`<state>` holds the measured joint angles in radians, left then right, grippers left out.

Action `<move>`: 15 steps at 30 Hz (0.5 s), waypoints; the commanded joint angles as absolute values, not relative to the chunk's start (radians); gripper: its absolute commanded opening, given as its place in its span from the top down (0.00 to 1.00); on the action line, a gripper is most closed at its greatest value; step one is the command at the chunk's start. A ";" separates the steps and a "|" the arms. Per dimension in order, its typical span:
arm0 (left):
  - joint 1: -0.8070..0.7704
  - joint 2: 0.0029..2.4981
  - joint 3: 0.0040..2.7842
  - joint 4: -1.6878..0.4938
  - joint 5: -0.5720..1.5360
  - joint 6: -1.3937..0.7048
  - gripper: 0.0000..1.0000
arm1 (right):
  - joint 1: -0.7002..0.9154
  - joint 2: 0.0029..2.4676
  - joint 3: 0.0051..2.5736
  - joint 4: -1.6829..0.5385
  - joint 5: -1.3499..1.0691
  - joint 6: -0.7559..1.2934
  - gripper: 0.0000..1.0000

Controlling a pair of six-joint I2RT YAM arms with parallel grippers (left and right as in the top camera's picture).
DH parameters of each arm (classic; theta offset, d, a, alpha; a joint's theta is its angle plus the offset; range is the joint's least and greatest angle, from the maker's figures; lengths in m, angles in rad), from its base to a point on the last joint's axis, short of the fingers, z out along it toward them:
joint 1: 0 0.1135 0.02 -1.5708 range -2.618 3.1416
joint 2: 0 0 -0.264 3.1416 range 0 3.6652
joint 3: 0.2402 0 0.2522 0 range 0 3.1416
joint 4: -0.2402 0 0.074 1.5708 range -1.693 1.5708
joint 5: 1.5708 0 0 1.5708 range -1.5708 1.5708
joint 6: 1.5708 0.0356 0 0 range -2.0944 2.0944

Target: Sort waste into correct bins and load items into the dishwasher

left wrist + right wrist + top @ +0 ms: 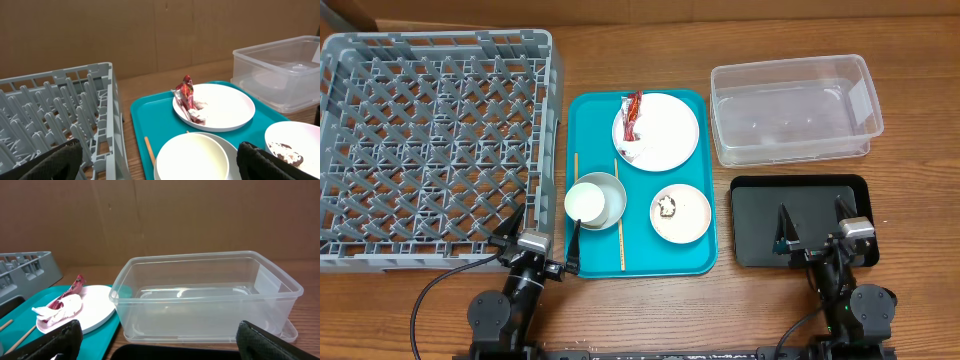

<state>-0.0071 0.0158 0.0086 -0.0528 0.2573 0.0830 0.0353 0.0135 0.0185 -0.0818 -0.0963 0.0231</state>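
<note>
The red-and-white wrapper (633, 113) and white tissue (628, 150) lie on the white plate (665, 128) at the back of the teal tray (705, 215). The white dish (681, 213) holds a brown lump (667, 208). The white cup (587, 201) sits in the grey bowl (612, 193), with chopsticks (620, 222) beside it. The grey rack (430, 140) is at the left; the clear tub (792, 110) and black tray (800, 215) are at the right. My left gripper (542, 240) is open by the teal tray's front left corner. My right gripper (815, 225) is open over the black tray.
In the left wrist view the wrapper (188, 97), plate (225, 107) and cup (192, 157) lie ahead, with the rack (60, 115) at the left. In the right wrist view the tub (205, 297) fills the middle. A cardboard wall stands behind the table.
</note>
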 commanded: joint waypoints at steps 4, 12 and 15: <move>-0.014 0.012 0.005 -0.052 0.252 0.075 0.00 | 0.042 0.003 0.008 -0.077 -0.087 0.026 0.00; -0.013 0.012 0.005 -0.053 0.247 0.075 0.00 | 0.042 0.003 0.008 -0.077 -0.087 0.030 0.00; -0.014 0.012 0.005 -0.048 0.263 0.034 0.00 | 0.042 0.003 0.008 -0.077 -0.087 0.142 0.00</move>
